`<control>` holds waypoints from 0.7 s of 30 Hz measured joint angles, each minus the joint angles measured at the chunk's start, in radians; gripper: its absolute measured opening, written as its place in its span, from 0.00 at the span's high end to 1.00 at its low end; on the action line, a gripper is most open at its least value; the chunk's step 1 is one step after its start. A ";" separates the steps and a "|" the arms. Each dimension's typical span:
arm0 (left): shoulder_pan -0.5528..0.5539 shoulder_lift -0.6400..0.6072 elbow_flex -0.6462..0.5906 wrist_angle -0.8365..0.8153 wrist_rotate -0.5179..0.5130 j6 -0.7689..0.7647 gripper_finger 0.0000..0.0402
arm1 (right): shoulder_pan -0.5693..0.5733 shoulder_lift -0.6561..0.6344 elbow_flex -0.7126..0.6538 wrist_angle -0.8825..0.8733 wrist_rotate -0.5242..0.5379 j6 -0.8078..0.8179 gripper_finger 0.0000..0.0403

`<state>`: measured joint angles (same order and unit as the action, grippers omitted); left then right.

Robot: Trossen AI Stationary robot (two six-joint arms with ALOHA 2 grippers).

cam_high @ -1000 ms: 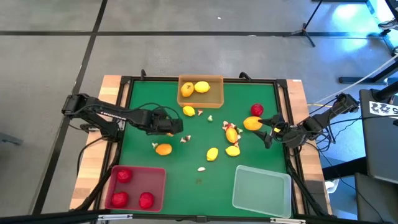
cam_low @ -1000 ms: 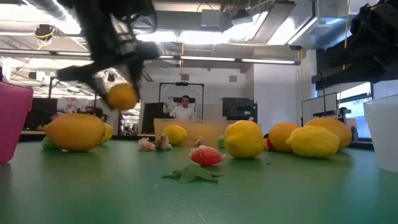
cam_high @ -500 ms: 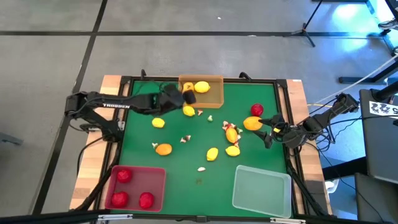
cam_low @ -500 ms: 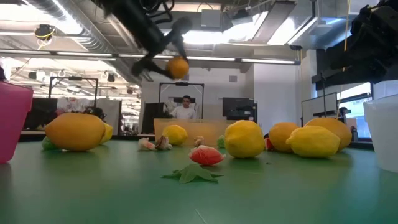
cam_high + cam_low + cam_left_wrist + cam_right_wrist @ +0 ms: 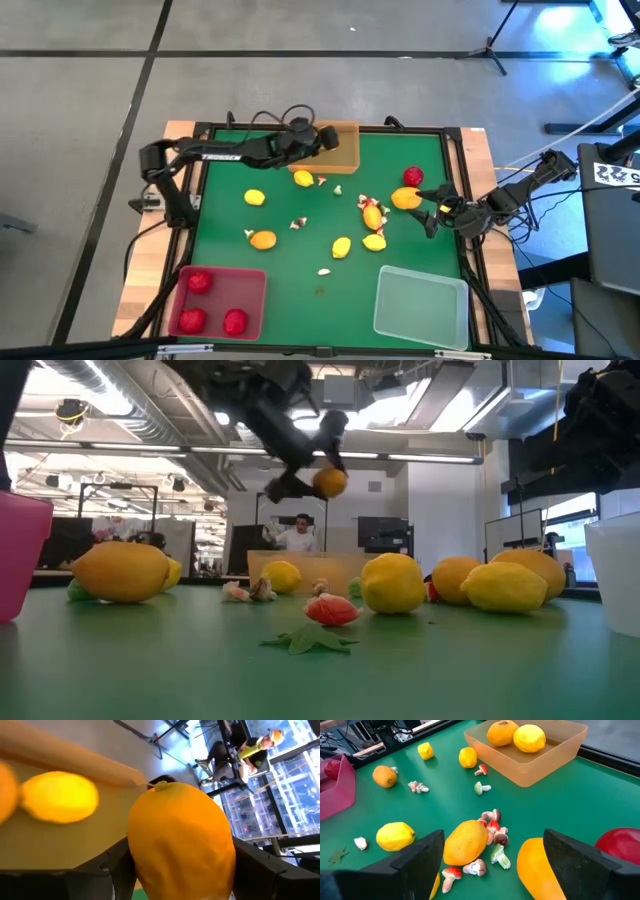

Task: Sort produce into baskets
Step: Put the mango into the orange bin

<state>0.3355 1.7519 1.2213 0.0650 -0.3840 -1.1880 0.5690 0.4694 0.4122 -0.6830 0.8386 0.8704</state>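
My left tool (image 5: 175, 870) pinches an orange fruit (image 5: 180, 840) between its fingers, raised above the orange-tan basket (image 5: 340, 150) at the far edge of the bench (image 5: 300, 280); a yellow fruit (image 5: 60, 797) already lies in that basket. My right tool (image 5: 432, 212) rests spread at the bench's right side, just beside another orange fruit (image 5: 405, 198) and a red one (image 5: 413, 177). More yellow and orange pieces lie scattered mid-bench. Three red fruits sit in the red basket (image 5: 255, 285), well apart from the clear basket (image 5: 420, 310).

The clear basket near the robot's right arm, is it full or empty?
Empty. From above, the clear basket shows only its bare bottom, while the red basket holds three red fruits.
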 joint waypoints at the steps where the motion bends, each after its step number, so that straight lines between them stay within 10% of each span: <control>1: 0.002 0.023 0.025 -0.001 0.002 0.009 0.39 | 0.000 0.000 0.000 0.000 0.005 0.000 0.16; 21: 0.100 0.314 0.393 -0.189 0.054 0.160 0.39 | 0.000 0.000 0.000 0.000 0.007 0.000 0.16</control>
<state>0.4355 2.0661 1.6145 -0.1243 -0.3298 -1.0285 0.5692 0.4692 0.4122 -0.6830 0.8452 0.8703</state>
